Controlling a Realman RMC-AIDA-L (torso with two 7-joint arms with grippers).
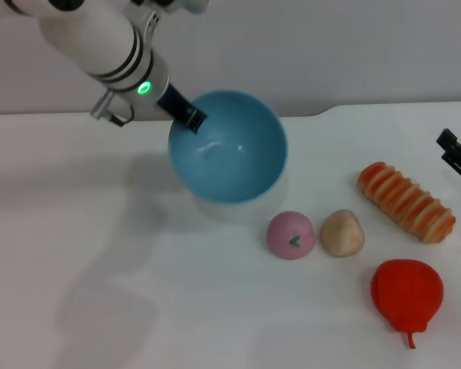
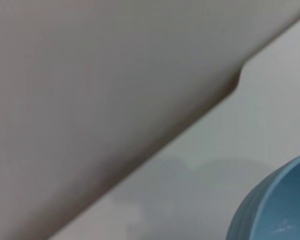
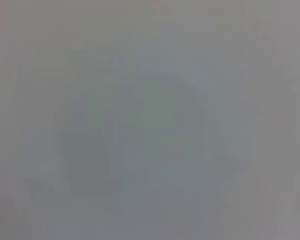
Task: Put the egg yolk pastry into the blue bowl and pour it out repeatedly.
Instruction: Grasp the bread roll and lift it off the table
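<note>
White surface [image 1: 100,292] fills most of the head view, with a pale wall behind it along the top of the frame. Nearest, at the lower right, lies a red pepper-like fruit [image 1: 406,293] with its stem toward the bottom edge. Just above and left of it, in the right-centre, the pastry [image 1: 343,233] sits on the surface, beside the pink bun [image 1: 290,234] with a green mark; the two are close, and whether they touch cannot be told. Farther right and higher, a striped bread [image 1: 406,201] lies diagonally.

Beyond these, in the upper centre, the bowl [image 1: 238,165] is tilted so its opening faces the camera; its inside is bare, nothing in it. The left end effector [image 1: 190,118] reaches in from the upper left, its dark fingers clamped on the bowl's upper-left rim. The left wrist view shows only part of the bowl's wall [image 2: 270,210] at its lower right corner.

At the right edge, mid-height, the right end effector [image 1: 458,157] shows as a dark tip; its fingers are open.
</note>
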